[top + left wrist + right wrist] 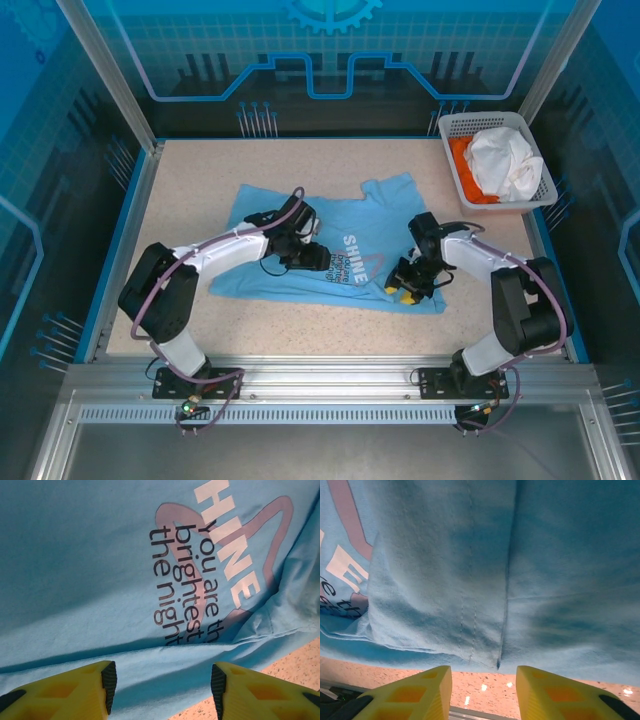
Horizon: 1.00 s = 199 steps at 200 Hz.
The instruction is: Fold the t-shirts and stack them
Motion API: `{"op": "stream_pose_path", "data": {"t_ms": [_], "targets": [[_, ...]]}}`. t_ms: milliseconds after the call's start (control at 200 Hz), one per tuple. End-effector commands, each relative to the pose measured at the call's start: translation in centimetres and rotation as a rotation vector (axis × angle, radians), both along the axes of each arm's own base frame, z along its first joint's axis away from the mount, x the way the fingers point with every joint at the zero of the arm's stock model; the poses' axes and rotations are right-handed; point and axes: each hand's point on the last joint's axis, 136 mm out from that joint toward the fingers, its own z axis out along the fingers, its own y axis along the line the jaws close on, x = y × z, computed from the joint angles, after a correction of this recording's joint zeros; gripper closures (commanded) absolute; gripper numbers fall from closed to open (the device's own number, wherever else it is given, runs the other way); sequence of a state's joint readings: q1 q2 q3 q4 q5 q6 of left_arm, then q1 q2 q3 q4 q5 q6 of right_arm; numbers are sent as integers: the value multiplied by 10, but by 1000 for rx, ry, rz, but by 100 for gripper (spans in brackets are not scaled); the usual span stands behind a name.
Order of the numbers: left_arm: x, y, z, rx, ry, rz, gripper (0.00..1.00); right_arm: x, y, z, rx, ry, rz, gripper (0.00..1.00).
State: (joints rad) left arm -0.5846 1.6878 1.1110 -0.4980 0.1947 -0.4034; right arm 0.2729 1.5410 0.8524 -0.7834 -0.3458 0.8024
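At frame centre, on the speckled bench (190, 180), the light blue cotton t-shirt with white lettering (370, 215) lies spread out. We see the left hand (318, 260) and right hand (404, 291) both open, empty, the left above the shirt, the right low by its lower edge, probably placed to pinch it for folding.

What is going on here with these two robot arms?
A light blue cloth t-shirt with white lettering lies spread on the speckled table. The left gripper is open above the print; the right gripper is open at the shirt's near edge. Neither holds cloth. A crumpled white shirt and an orange one lie in the white plastic lattice basket, far right.
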Motion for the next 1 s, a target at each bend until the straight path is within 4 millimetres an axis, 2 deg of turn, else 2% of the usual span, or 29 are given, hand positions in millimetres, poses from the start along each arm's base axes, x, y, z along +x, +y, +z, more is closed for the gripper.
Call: {"op": "stream_pose_path", "data": {"t_ms": [0,385,625,795,990], "targets": [[-15,14,-11,59,19,-26,45,-1,4,-8,0,19,-7,62],[-22,28,-18,107,14,-18,45,-2,5,-21,-10,30,9,70],[-24,32,-18,118,7,-7,44,0,5,-24,-11,27,10,81],[-24,35,-18,131,-2,-5,44,3,6,-19,-6,11,3,93],[-24,38,-17,145,-15,-8,44,12,12,-2,18,-16,-26,99]]}}
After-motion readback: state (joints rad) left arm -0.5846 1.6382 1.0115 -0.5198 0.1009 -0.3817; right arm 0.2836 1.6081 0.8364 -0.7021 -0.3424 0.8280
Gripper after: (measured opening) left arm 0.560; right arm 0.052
